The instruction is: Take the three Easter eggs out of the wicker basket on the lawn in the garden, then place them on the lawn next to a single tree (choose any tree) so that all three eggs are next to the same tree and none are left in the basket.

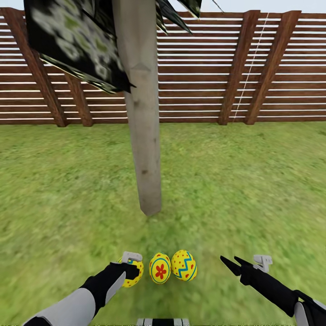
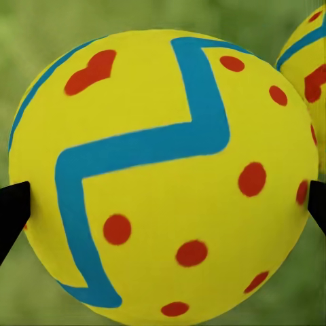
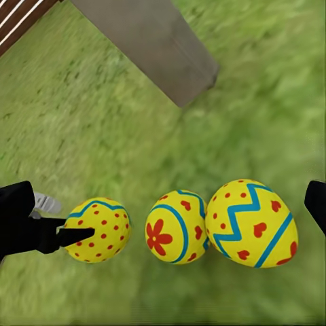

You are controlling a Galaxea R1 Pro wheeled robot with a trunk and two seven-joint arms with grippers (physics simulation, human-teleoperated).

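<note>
Eggs: three in a row on the lawn point(image 1: 235, 190), just in front of the tree point(image 1: 144, 136) trunk's foot.
Dotted egg point(image 1: 132, 273): at the left end, between the left gripper's point(image 1: 130, 267) jaws, which are spread wide and don't pinch it; in the left wrist view a black fingertip point(image 2: 12, 216) shows at each side of its shell.
Flower egg point(image 1: 160, 268): in the middle, just beside the dotted one, touching or almost touching the zigzag egg.
Zigzag egg point(image 1: 184, 265): at the right end.
Right gripper point(image 1: 232, 264): over the grass to the right of the eggs, apart from them, jaws spread and holding nothing.
Fence point(image 1: 208, 68): brown horizontal slats behind the tree, along the lawn's far edge.
Foliage point(image 1: 72, 40): dark, whitish-green blotches, upper left of the trunk.
</note>
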